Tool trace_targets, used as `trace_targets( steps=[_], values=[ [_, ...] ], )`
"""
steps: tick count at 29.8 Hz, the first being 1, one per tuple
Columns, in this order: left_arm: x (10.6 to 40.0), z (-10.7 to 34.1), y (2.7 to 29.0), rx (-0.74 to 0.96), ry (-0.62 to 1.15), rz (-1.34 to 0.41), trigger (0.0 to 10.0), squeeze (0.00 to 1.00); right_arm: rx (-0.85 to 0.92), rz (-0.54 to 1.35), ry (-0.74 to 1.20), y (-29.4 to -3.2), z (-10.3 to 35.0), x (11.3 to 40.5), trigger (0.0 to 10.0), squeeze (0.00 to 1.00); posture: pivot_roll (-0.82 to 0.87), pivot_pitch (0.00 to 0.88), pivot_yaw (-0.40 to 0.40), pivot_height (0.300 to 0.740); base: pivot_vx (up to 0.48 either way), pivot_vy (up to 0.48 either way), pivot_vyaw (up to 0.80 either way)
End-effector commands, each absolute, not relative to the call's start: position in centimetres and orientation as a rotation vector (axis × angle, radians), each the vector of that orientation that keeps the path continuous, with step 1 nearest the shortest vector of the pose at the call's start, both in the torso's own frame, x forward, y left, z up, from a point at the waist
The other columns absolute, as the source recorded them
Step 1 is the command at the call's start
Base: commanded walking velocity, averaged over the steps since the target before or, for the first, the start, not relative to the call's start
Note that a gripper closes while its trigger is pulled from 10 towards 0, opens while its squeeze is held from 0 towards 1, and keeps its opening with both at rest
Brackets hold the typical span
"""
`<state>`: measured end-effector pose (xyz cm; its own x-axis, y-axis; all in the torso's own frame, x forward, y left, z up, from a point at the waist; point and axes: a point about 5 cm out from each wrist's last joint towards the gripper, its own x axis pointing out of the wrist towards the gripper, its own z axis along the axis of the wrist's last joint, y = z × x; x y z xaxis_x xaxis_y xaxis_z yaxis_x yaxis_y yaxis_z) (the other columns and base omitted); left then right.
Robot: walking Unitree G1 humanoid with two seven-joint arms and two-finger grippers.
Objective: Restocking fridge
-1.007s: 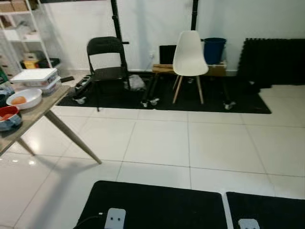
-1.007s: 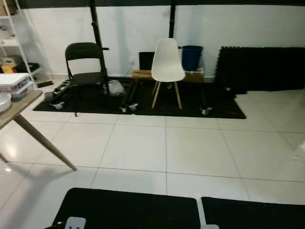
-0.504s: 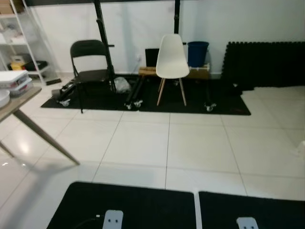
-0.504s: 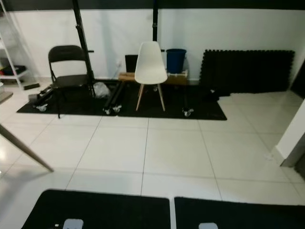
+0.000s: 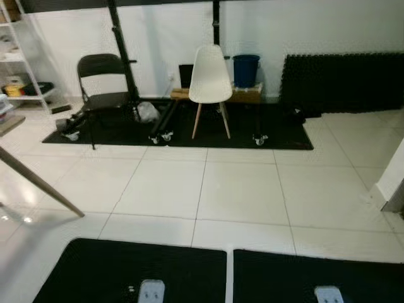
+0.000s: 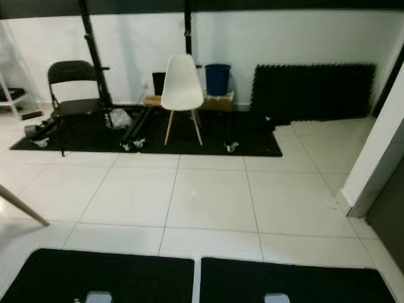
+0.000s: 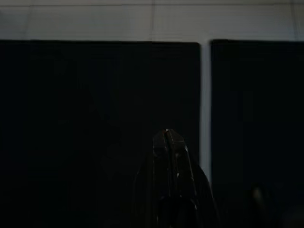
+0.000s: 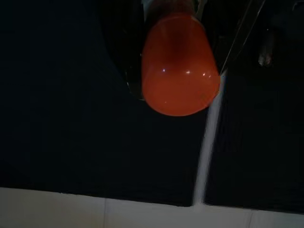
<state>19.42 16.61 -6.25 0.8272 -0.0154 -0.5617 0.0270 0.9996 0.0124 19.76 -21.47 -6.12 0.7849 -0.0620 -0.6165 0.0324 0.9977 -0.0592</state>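
Observation:
An orange bottle [image 8: 179, 66] with a rounded bottom sits in the right wrist view, and my right gripper [image 8: 178, 80] is shut on it, dark fingers on either side. It hangs above black floor mats [image 8: 71, 118]. In the left wrist view my left gripper [image 7: 167, 136] hangs low over the same mats with its two black fingers pressed together and nothing between them. At the right edge of the right eye view stand a white upright panel [image 6: 379, 139] and a dark grey surface [image 6: 388, 214]; I cannot tell if this is the fridge.
Two black mats [image 5: 139, 271] lie at my feet on white tiles [image 5: 240, 189]. By the far wall stand a black folding chair [image 5: 104, 82], a white chair [image 5: 209, 76], a blue bin [image 5: 245, 68] and stacked black foam mats [image 5: 341, 79]. A table leg [image 5: 38, 183] slants at the left.
The camera has swung to the right: the table with its bowls and box has slid out on the left, and the white panel has come in on the right.

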Motion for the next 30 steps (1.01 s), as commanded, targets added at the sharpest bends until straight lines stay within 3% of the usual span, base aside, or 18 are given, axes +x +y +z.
trace_targets(
  steps=[1, 23, 30],
  values=[
    [19.3, -6.3, 16.9, 0.040, 0.600, -0.042, 10.0, 0.00, -0.026, -0.058, 0.665, -21.0, -6.3, 19.5, 10.0, 0.00, -0.01, 0.065, 0.034, 0.740, 0.000, -0.480, 0.00],
    [19.9, -6.1, 16.8, 0.039, 0.590, -0.045, 10.0, 0.00, -0.043, -0.062, 0.660, -21.7, -6.1, 19.6, 10.0, 0.00, -0.04, 0.027, 0.037, 0.740, 0.000, -0.480, 0.00],
    [20.3, -5.8, 16.8, 0.024, 0.564, -0.025, 10.0, 0.00, -0.045, -0.056, 0.652, -21.7, -5.9, 19.9, 10.0, 0.00, -0.04, 0.045, 0.035, 0.740, 0.000, 0.000, 0.00]
  ],
)
